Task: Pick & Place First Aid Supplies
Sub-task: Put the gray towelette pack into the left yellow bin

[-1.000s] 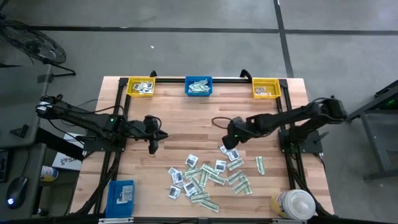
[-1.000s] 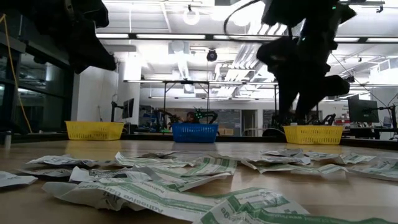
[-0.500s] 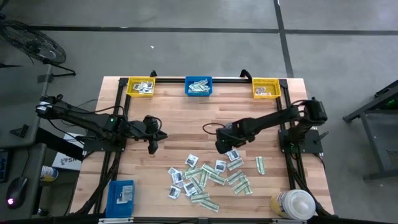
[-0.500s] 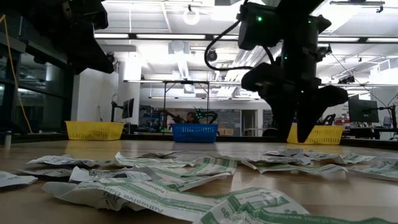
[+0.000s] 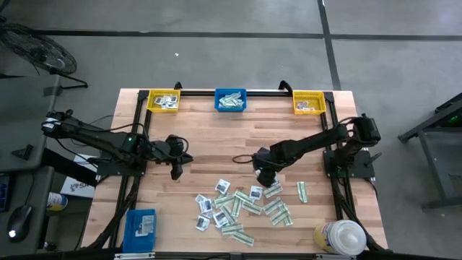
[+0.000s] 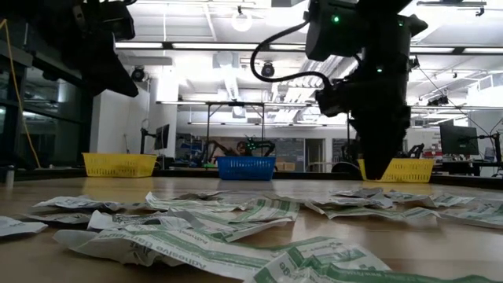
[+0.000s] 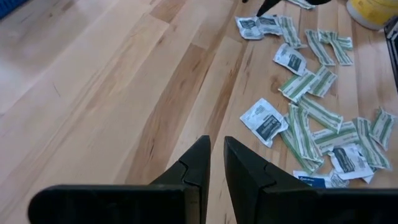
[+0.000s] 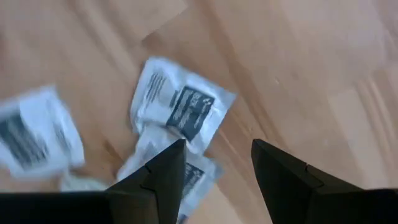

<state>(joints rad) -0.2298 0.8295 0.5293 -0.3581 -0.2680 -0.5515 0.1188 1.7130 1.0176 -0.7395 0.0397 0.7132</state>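
Pale wood-grain table [image 5: 216, 137], two yellow bins [image 5: 163, 100] at 11 and 1 o'clock, a blue bin [image 5: 230, 100] at 12. Packets [image 7: 264, 121]: white with dark print. Strips [image 7: 308, 79]: green-and-white.

Bare wood [image 5: 216, 144] mid-table passable; packets [image 5: 245, 206] clutter front; bins [image 5: 231, 100] line rear edge.

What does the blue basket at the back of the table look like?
The blue basket is a small rectangular bin that looks like plastic, with slotted, grid-like walls in the low view. It stands upright at the table's back edge, in the middle, between two yellow bins, apart from both. Pale green-and-white packets lie inside it. Nothing else touches it; both pincers are away from it, nearer the pile of packets.
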